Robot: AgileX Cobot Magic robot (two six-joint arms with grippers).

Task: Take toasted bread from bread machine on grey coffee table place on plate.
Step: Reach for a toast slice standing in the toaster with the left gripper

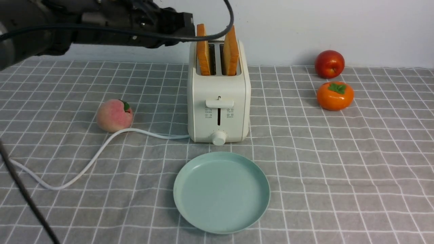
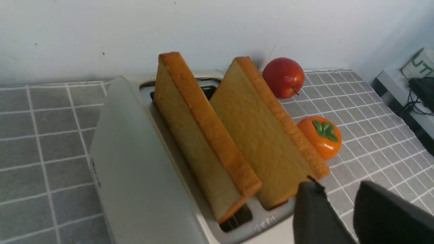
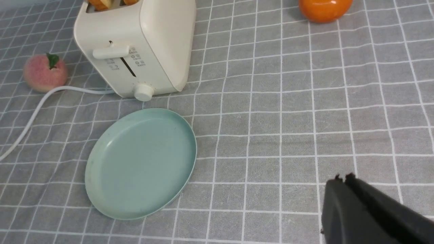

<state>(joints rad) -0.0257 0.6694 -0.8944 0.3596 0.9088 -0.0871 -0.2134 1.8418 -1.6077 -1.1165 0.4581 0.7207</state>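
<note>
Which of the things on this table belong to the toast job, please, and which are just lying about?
Job: toast, toaster, plate, left claw.
Lying about: peach, apple, persimmon.

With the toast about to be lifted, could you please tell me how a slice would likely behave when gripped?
Probably stiff: both slices stand straight, their upper parts sticking out of the toaster slots. Likely light and not slippery, given the thin section and matte, textured faces. The crust might crumble under a hard squeeze.
</note>
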